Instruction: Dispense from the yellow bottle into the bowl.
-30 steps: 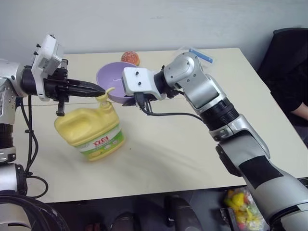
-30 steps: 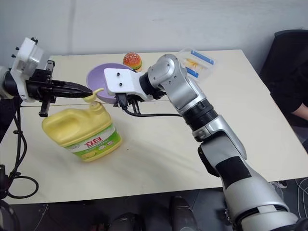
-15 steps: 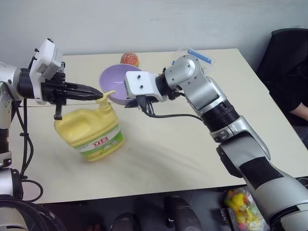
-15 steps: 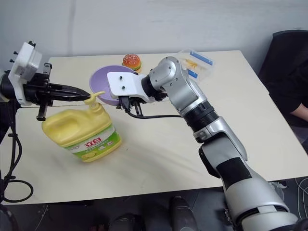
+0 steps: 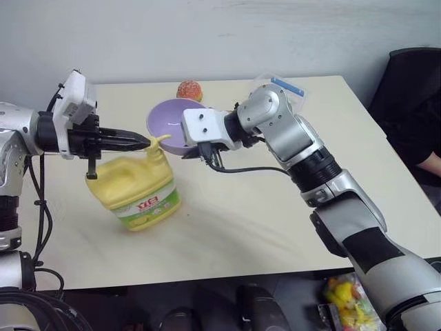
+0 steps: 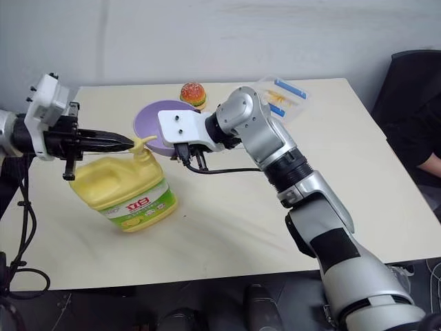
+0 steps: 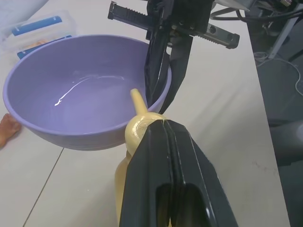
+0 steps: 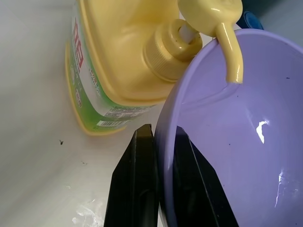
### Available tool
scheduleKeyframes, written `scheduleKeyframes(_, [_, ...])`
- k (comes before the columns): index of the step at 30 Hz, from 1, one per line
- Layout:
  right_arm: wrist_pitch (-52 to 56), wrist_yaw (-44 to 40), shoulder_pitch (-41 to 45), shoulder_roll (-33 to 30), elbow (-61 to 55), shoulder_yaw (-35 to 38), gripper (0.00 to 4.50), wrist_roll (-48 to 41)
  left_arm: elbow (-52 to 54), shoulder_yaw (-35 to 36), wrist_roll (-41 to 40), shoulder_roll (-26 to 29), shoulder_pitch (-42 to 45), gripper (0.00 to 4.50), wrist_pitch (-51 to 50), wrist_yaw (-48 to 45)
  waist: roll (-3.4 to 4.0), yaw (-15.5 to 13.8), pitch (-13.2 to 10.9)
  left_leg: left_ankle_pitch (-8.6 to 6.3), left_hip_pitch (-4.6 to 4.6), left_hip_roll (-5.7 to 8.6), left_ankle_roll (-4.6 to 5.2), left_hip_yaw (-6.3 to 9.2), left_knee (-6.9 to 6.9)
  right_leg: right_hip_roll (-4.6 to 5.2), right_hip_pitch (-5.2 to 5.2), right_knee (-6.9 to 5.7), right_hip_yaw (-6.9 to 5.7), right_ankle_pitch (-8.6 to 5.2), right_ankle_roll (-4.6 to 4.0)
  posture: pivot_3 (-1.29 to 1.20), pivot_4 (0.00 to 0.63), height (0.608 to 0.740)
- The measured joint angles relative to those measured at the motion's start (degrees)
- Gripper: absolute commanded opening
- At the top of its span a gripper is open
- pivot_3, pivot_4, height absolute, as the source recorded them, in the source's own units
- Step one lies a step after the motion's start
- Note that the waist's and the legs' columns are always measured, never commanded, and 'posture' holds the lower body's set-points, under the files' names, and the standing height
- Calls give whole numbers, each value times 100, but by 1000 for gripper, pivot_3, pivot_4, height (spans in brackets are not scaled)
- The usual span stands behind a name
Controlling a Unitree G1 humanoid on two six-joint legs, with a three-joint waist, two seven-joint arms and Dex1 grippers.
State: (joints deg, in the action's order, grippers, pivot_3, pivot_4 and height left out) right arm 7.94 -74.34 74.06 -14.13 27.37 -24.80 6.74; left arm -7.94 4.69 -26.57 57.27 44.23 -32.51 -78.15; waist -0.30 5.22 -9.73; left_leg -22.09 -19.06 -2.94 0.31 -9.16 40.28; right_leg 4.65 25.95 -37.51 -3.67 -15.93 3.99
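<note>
Bottle first: the yellow bottle [image 6: 122, 194] is standing upright on the beige table [image 6: 227, 227], near its left side, pump spout [image 8: 230, 52] hanging over the rim of the bowl [image 7: 71, 90]. Jug is looking bulky and probably heavy if full, stiff plastic walls, so it is likely staying put under a downward press; the pump head [image 8: 208, 10] is the place to push, the moulded handle the place to lift. Left gripper [image 5: 143, 143] is lying on the pump top with fingers pressed together, holding nothing, just bearing down with their tips. Bowl is looking light, smooth, probably slippery, thin-rimmed; it is being held tilted off the table at the jug's spout, and the right gripper [image 8: 154, 142] is pinching its rim, one finger inside and one outside.

Hard to tell: whether any liquid is coming out of the spout; a wet-looking sheen is showing inside the bowl. Right arm is covering much of the bowl in the head views. Jug's fill level is not readable. A clear container [image 6: 284, 94] with blue strips and a small burger-like toy [image 6: 193, 93] are sitting behind, partly blocked.
</note>
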Motion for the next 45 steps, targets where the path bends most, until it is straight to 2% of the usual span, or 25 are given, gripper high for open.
scheduleKeyframes(6, [18,0,-7,-1,0,0,0,52,-103,0,-27,-62,-13,11,-1,66,12,-33,12,1,8,0,-2,1,-2,-1,-10,2,-2,-1,-2,0,150,740])
scheduleKeyframes(12, [90,-30,-27,0,0,-3,0,57,-137,0,-31,-116,-56,11,-2,109,13,-38,13,-1,60,-2,-6,-3,-26,0,-50,7,1,-9,-14,0,150,740])
scheduleKeyframes(17, [120,-31,-114,1,0,-18,0,78,-148,0,-30,-227,-168,11,13,188,37,-42,58,-1,64,-6,-8,-5,-30,0,-51,6,10,-12,-18,0,150,740])
scheduleKeyframes(36, [223,-20,-120,8,0,-107,0,119,-234,-17,-20,-328,-256,11,165,327,40,-61,135,-4,76,-25,-28,-1,-38,-8,-58,5,25,-28,-44,0,150,740])
scheduleKeyframes(40, [214,-11,-120,-16,-34,-107,0,115,-283,-60,-28,-220,-74,11,-180,226,38,-55,133,-4,68,-27,-28,0,-38,-11,-53,6,23,-28,-44,0,150,740])
scheduleKeyframes(45, [250,-39,-207,-98,-426,-74,0,8,-121,-14,-379,113,204,11,-1130,56,5,-34,105,-6,17,-44,-34,9,-34,-12,-10,11,14,-28,-45,0,150,740])
